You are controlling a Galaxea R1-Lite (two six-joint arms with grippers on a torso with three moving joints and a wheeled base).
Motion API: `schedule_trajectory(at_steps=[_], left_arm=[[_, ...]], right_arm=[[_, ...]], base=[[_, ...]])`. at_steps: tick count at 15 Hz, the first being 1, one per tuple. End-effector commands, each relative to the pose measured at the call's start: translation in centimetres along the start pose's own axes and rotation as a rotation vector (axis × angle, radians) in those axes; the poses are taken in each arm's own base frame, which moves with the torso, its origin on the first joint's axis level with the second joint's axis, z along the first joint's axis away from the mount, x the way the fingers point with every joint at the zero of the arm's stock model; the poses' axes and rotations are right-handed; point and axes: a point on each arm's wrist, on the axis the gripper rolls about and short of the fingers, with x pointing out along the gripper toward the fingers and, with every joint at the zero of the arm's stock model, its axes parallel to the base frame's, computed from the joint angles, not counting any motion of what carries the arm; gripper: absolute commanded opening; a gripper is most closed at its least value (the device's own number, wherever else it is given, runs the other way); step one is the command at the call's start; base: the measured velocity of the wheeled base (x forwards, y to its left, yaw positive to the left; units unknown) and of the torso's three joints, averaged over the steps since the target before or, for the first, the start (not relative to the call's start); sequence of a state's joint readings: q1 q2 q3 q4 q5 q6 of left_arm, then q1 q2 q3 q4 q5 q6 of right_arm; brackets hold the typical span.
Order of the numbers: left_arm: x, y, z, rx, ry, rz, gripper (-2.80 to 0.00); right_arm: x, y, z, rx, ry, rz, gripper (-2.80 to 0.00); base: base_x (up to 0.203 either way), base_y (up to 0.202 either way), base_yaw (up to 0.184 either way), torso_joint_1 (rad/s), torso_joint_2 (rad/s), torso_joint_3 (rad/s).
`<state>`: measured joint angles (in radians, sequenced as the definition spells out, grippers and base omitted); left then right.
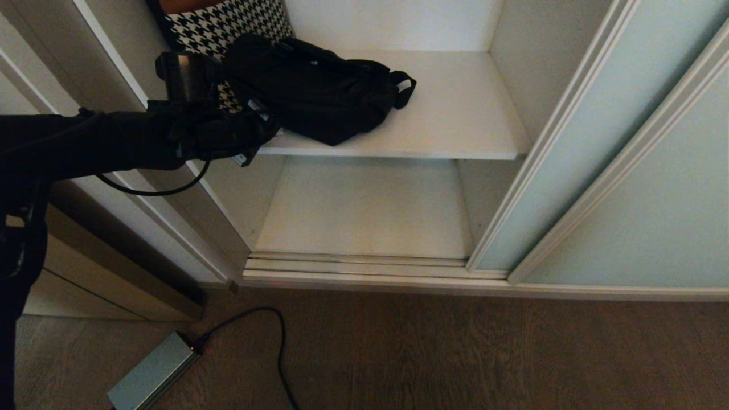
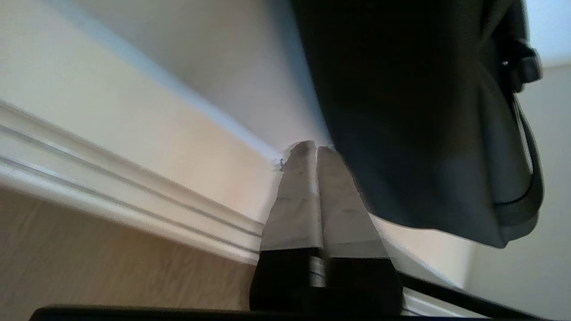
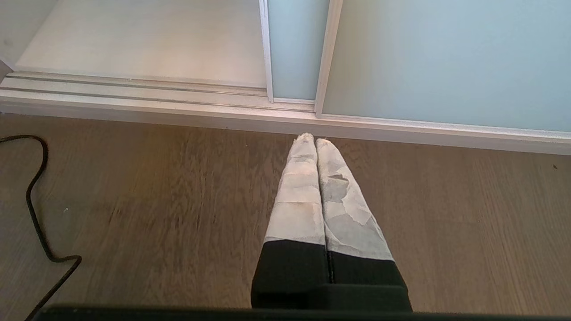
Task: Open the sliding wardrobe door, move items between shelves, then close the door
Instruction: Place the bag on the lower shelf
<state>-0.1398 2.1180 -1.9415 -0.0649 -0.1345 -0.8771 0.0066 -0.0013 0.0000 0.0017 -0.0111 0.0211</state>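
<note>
Lying on the upper shelf (image 1: pixel 455 114), black bag (image 1: pixel 319 91) long axis runs widthwise; left gripper (image 2: pixel 316 154) jaws closed, empty.

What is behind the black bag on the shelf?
Behind the black bag on the shelf stands a black-and-white checked thing, up against the left wall. The bag and the left arm cover its lower part, so what it is cannot be told.

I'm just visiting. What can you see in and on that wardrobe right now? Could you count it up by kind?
black bag: 1
houndstooth-patterned item: 1
white shelves: 2
frosted glass door panels: 2
Total: 6
</note>
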Motion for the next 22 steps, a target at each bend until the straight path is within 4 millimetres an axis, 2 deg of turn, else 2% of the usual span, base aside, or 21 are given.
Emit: schedule_trajectory(at_steps=[1, 3, 9, 14, 18, 20, 22], left_arm=[[0.2, -0.2, 0.2, 0.003, -0.025, -0.043, 0.00], [0.2, -0.6, 0.5, 0.009, -0.059, -0.087, 0.00], [0.7, -1.3, -0.8, -0.013, -0.019, -0.114, 0.00], [0.7, -1.8, -0.9, -0.010, -0.042, -0.147, 0.00], [1.3, -1.4, -1.3, -0.012, -0.053, -0.125, 0.00], [0.9, -1.8, -1.1, -0.012, -0.060, -0.131, 0.00], [-0.4, -2.7, -0.4, -0.031, -0.076, -0.136, 0.00]], right_arm=[[0.0, 0.0, 0.0, 0.000, -0.002, 0.000, -2.80], [0.0, 0.0, 0.0, 0.000, -0.002, 0.000, -2.80], [0.0, 0.0, 0.0, 0.000, -0.002, 0.001, -2.80], [0.0, 0.0, 0.0, 0.000, -0.002, 0.000, -2.80], [0.0, 0.0, 0.0, 0.000, -0.002, 0.001, -2.80], [0.0, 0.0, 0.0, 0.000, -0.002, 0.000, -2.80], [0.0, 0.0, 0.0, 0.000, -0.002, 0.000, -2.80]], base=[[0.000, 0.000, 0.000, 0.000, 0.00, 0.000], [0.000, 0.000, 0.000, 0.000, 0.00, 0.000], [0.000, 0.000, 0.000, 0.000, 0.00, 0.000], [0.000, 0.000, 0.000, 0.000, 0.00, 0.000], [0.000, 0.000, 0.000, 0.000, 0.00, 0.000], [0.000, 0.000, 0.000, 0.000, 0.00, 0.000], [0.000, 0.000, 0.000, 0.000, 0.00, 0.000]])
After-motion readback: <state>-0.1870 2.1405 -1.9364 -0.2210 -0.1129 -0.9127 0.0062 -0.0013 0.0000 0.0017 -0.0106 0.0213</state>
